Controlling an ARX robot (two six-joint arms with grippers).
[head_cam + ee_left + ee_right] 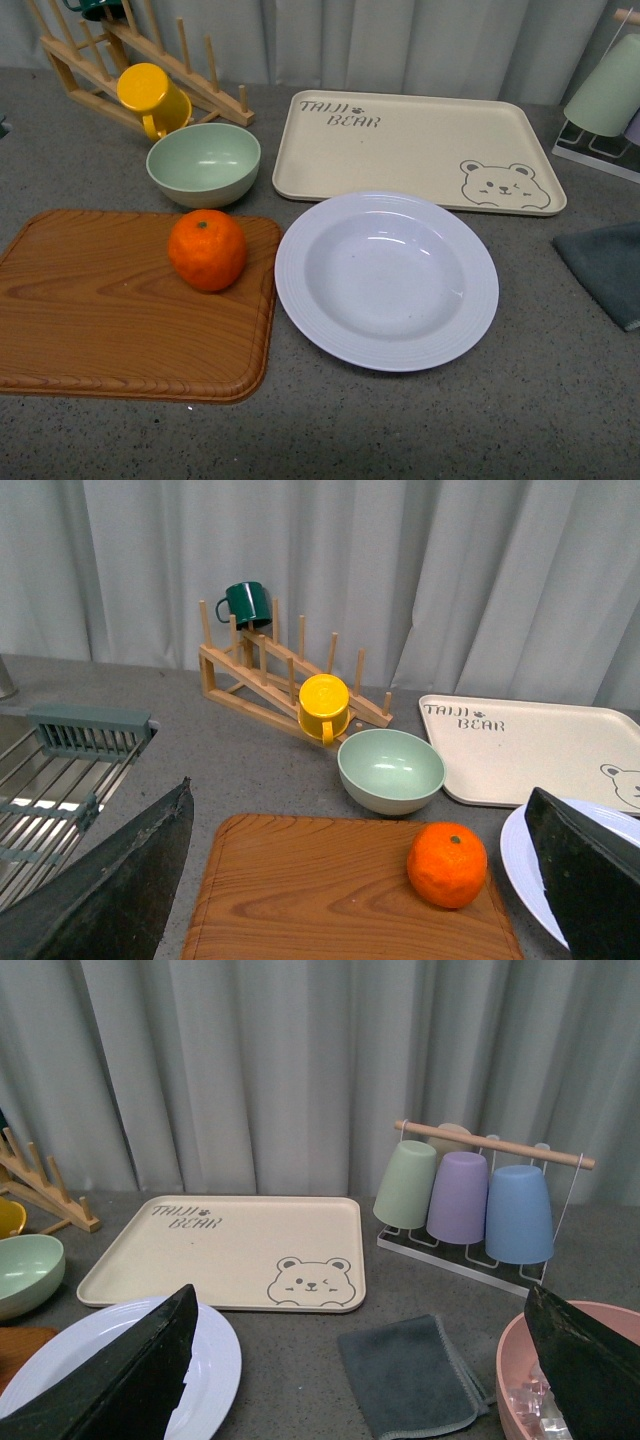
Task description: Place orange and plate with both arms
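Observation:
The orange (207, 250) sits on the right part of a wooden cutting board (90, 310); it also shows in the left wrist view as the orange (447, 864). The white deep plate (386, 279) lies on the grey counter just right of the board, in front of the beige bear tray (415, 150). My left gripper (370, 880) is held open and level, high up and short of the board, its fingers wide apart, with the orange well beyond and below them. My right gripper (365, 1380) is open and level, high up and short of a grey cloth (410, 1375), the plate well beyond and below one finger. Neither arm shows in the front view.
A pale green bowl (204, 163) and yellow mug (152, 98) on a wooden rack (130, 60) stand behind the board. A cup rack (470, 1195) stands at the back right, a pink basin (530, 1390) near the right gripper, and a sink grate (50, 780) to the left.

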